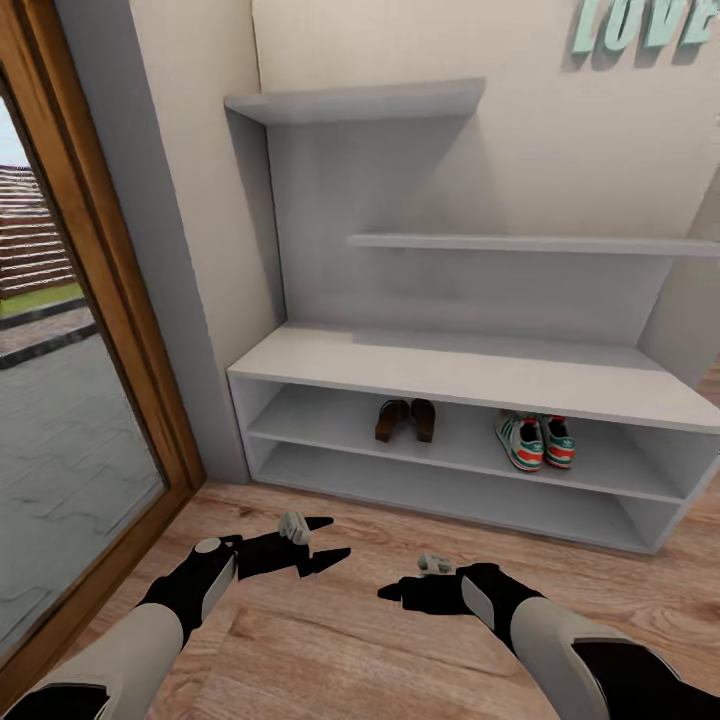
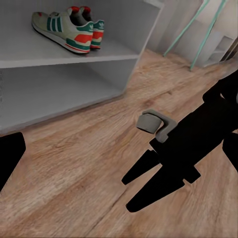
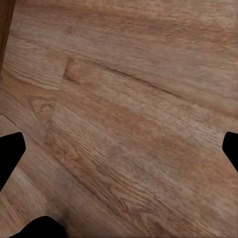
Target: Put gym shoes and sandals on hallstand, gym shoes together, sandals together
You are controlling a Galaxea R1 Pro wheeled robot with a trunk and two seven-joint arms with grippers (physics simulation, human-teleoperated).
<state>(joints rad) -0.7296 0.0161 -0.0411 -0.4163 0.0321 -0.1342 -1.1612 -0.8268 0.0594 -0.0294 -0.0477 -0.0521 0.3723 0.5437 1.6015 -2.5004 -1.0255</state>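
Gym shoes (image 1: 534,441) sit shelved; left tool (image 1: 325,541) spread wide, empty.

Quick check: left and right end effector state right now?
Left end effector: open, holding nothing, above the wood floor.
Right end effector: open; nothing seen in it.

Head view high, facing hallstand (image 1: 470,370), left wrist low beside it, right wrist close over floor (image 3: 129,124)
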